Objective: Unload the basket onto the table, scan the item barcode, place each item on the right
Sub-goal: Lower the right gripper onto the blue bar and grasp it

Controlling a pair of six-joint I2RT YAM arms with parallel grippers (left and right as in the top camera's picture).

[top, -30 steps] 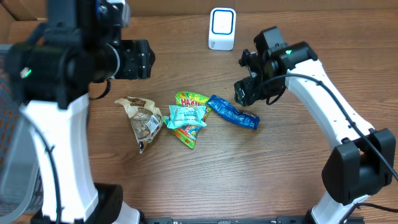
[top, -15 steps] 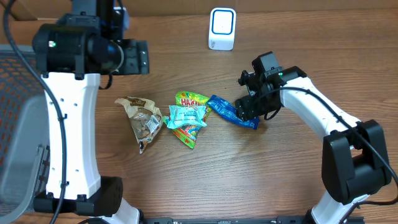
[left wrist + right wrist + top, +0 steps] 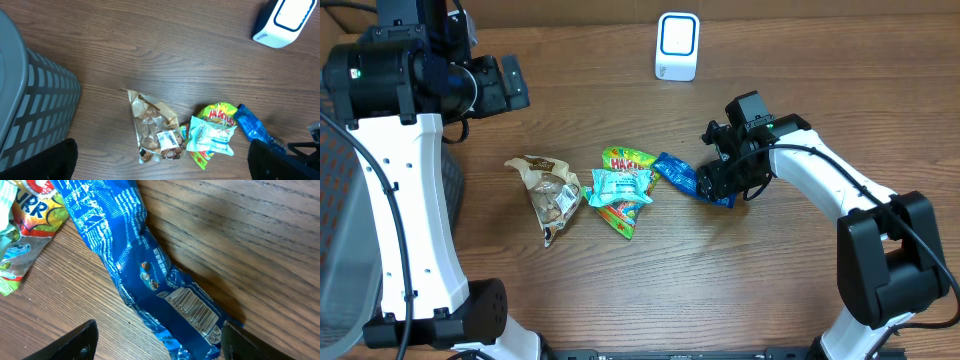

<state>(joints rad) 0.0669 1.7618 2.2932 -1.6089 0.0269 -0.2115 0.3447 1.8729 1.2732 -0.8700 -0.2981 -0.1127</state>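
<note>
Grey mesh basket [image 3: 30,100] at the left edge of the wooden tabletop [image 3: 720,280]. Mid-tabletop: brown snack pouch [image 3: 548,190]; just right of it, teal packet [image 3: 618,186] overlapping a yellow-green candy bag [image 3: 625,158].

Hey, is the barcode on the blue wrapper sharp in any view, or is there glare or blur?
Right wrist: blue wrapper in sharp focus, barcode bars crisp, no washing glare; the fingers at the corners are dark blurs. Overhead: too small to resolve, right end effector covers one end. Left wrist: wrapper near the edge, barcode not legible.
</note>
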